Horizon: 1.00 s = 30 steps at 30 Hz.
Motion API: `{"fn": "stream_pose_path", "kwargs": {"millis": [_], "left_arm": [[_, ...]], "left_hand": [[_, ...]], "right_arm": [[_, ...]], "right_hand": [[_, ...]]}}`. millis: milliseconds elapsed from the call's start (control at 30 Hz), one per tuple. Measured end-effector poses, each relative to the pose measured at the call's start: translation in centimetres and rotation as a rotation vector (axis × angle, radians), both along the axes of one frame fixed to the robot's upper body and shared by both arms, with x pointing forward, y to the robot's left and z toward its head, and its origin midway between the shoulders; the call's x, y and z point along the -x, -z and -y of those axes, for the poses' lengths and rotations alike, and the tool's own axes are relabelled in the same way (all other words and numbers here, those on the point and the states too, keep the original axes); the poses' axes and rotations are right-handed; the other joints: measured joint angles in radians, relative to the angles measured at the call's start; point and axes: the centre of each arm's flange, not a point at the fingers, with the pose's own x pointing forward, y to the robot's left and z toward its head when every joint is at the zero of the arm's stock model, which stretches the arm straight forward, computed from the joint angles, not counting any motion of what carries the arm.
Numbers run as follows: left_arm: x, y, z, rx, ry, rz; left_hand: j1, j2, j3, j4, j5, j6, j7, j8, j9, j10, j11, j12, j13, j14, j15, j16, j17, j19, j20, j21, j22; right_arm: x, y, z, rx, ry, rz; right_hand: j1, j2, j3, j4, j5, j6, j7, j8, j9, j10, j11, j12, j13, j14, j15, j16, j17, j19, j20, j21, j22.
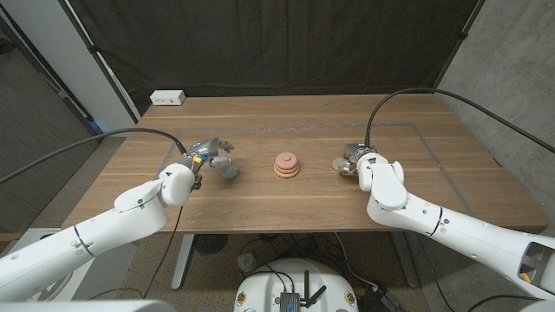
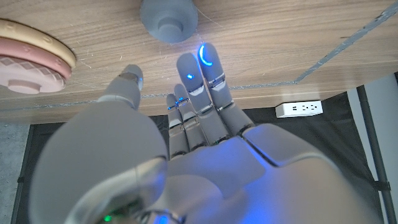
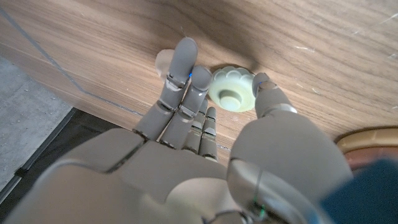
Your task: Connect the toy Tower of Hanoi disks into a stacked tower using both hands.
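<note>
A stack of pink and salmon disks [image 1: 286, 165] stands at the table's middle and also shows as pink disks [image 2: 31, 53] in the left wrist view. A grey disk [image 1: 228, 171] lies to the stack's left. My left hand [image 1: 206, 154] hovers just behind and left of it, fingers [image 2: 208, 68] stretched toward the grey disk [image 2: 169, 18] without touching. A pale green disk [image 1: 341, 164] lies flat to the stack's right. My right hand [image 1: 358, 161] is open around the green disk [image 3: 233, 90], thumb and fingers [image 3: 198, 78] on opposite sides.
A white power strip [image 1: 167, 98] lies at the table's far left corner. A thin taped rectangle outlines the work area on the wooden table [image 1: 416, 195]. Black curtains hang behind.
</note>
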Motion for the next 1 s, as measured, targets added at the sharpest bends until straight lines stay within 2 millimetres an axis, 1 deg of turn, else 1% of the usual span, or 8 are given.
{"fn": "stream_pose_path", "kwargs": {"millis": [100,300,367,633,700,800,900,1000], "left_arm": [[0.0,0.1,0.0,0.001,0.000,-0.004],[0.0,0.3,-0.1,0.004,0.001,-0.009],[0.0,0.4,-0.1,0.006,0.001,-0.011],[-0.1,0.6,-0.1,0.011,0.007,-0.017],[-0.2,0.6,-0.1,0.012,0.009,-0.019],[-0.2,0.7,-0.2,0.014,0.011,-0.022],[-0.3,0.9,-0.2,0.017,0.012,-0.025],[-0.4,1.0,-0.3,0.020,0.013,-0.028]], "left_hand": [[-0.002,0.002,0.003,-0.003,0.000,0.000,0.000,0.000,0.000,0.004,0.004,0.000,0.000,0.000,0.000,0.000,0.000,0.000,0.000,0.000,0.001],[-0.002,0.002,0.010,-0.001,0.004,0.000,0.000,0.000,0.000,0.005,0.005,0.000,0.000,0.000,0.000,0.000,0.005,0.000,0.000,0.000,0.002],[-0.002,0.002,0.010,-0.001,0.008,0.002,0.002,0.000,0.000,0.011,0.011,0.000,0.000,0.000,0.000,0.000,0.004,0.000,0.000,0.000,0.002],[-0.007,0.007,0.014,0.003,0.008,0.006,0.005,0.000,0.000,0.011,0.011,0.000,0.005,0.000,0.000,0.000,0.005,0.000,0.000,0.000,0.002],[-0.007,0.007,0.018,-0.001,0.008,0.006,0.005,0.000,0.000,0.011,0.011,0.000,0.005,0.000,0.000,0.000,0.005,0.000,0.000,0.000,0.002],[-0.010,0.010,0.018,-0.001,0.008,0.006,0.005,0.000,0.000,0.011,0.011,0.000,0.007,0.000,0.000,0.000,0.008,0.000,0.000,0.000,0.002],[-0.011,0.011,0.018,-0.001,0.008,0.006,0.005,0.000,0.000,0.016,0.011,0.000,0.009,0.000,0.000,0.000,0.008,0.000,0.000,0.000,0.002],[-0.011,0.011,0.018,-0.001,0.008,0.006,0.005,0.000,0.000,0.020,0.012,0.000,0.009,0.000,0.000,0.000,0.009,0.000,0.000,0.000,0.002]], "right_arm": [[-0.1,0.1,0.0,0.000,0.001,-0.003],[-0.3,0.3,-0.1,0.004,0.005,-0.009],[-0.3,0.3,-0.1,0.007,0.006,-0.011],[-0.5,0.5,-0.3,0.013,0.011,-0.024],[-0.6,0.5,-0.4,0.016,0.010,-0.026],[-0.7,0.5,-0.6,0.021,0.011,-0.031],[-0.8,0.5,-0.7,0.026,0.010,-0.035],[-0.9,0.6,-0.8,0.032,0.011,-0.043]], "right_hand": [[0.000,0.000,-0.004,-0.004,0.000,0.000,0.000,0.000,0.000,0.000,0.000,0.000,0.000,0.000,0.000,0.000,0.003,0.000,0.000,0.000,0.000],[0.000,0.000,-0.004,-0.004,0.000,-0.004,0.004,0.000,0.000,0.000,0.000,0.000,0.000,0.000,0.000,0.000,0.001,0.000,0.000,0.000,0.000],[0.000,0.000,-0.004,-0.004,0.000,-0.003,0.004,0.000,0.000,0.000,0.000,0.000,0.000,0.000,0.000,0.000,0.001,0.000,0.000,0.000,0.000],[0.000,0.000,-0.004,-0.004,0.000,-0.003,0.004,0.000,-0.003,0.010,0.002,0.007,0.000,0.000,0.000,-0.001,0.001,0.000,0.000,0.000,0.000],[0.000,0.000,-0.008,0.000,0.000,-0.003,0.003,0.004,-0.005,0.017,-0.005,0.007,0.000,0.000,0.000,-0.007,0.000,0.000,0.000,0.000,0.000],[0.000,0.000,-0.008,0.000,0.001,-0.003,0.003,0.004,-0.005,0.020,-0.002,0.013,0.003,0.000,0.000,-0.007,0.000,0.000,0.000,0.000,0.000],[0.008,0.008,-0.008,0.000,0.001,-0.003,0.003,0.004,-0.005,0.026,-0.007,0.015,0.003,0.000,0.000,-0.007,0.000,0.000,0.000,0.000,0.000],[0.008,0.008,-0.008,0.000,0.001,0.004,-0.004,0.008,-0.005,0.037,-0.011,0.015,0.003,0.000,0.000,-0.007,0.001,0.000,0.000,0.000,0.000]]}}
